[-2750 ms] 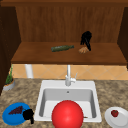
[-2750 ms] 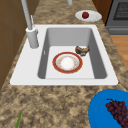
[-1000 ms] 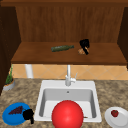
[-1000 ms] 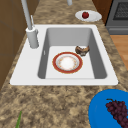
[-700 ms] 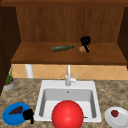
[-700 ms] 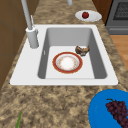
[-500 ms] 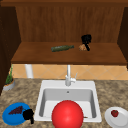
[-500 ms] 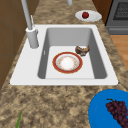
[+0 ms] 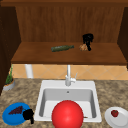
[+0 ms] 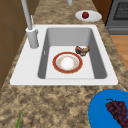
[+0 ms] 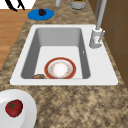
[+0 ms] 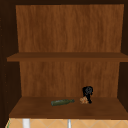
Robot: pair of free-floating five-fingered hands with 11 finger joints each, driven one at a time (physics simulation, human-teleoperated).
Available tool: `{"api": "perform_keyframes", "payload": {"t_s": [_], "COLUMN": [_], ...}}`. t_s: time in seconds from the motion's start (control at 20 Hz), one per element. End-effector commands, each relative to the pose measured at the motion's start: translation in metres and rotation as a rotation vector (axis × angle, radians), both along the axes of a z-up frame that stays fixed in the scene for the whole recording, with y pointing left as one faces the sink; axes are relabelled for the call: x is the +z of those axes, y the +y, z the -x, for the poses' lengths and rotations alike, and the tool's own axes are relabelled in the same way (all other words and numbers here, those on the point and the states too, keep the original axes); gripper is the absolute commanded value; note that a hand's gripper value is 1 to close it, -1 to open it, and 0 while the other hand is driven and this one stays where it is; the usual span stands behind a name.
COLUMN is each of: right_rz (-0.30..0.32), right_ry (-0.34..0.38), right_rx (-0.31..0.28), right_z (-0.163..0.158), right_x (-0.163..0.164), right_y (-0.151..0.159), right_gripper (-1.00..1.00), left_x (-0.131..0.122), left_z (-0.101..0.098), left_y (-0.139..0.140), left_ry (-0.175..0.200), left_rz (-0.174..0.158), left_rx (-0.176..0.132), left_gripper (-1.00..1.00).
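Pastry (image 9: 82, 47) touching right hand (image 9: 87, 40) on shelf (image 9: 37, 55)

The shelf (image 9: 67, 53) above the sink (image 9: 42, 87) looks like matt grained wood. The sink is smooth white, its tap (image 9: 68, 75) pale metal, the counter (image 9: 25, 90) around it speckled stone.

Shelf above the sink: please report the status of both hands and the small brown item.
Right hand on shelf, fingers down beside small brown item. Left hand hovers by blue plate. Green bottle lies apart, left.
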State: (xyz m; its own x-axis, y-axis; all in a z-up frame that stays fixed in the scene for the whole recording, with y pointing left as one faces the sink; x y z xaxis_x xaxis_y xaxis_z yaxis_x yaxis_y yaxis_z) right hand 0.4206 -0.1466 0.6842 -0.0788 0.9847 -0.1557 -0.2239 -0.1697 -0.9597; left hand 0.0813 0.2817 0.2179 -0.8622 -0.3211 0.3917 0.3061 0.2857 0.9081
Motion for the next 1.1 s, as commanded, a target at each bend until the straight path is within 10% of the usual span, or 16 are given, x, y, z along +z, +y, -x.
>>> {"api": "perform_keyframes", "payload": {"t_s": [0.0, 1.05], "right_rz": [-0.085, -0.079], "right_ry": [0.027, -0.022], "right_rx": [0.0, 0.002], "right_z": [0.031, 0.2], "right_x": [0.005, -0.031], "right_y": [0.0, 0.018], "right_gripper": [1.0, 1.0], "left_x": [0.0, 0.0], "left_z": [0.0, 0.0], "left_y": [0.0, 0.0], "left_ry": [0.0, 0.0], "left_rz": [0.0, 0.0], "left_rx": [0.0, 0.0], "left_gripper": [0.0, 0.0]}}
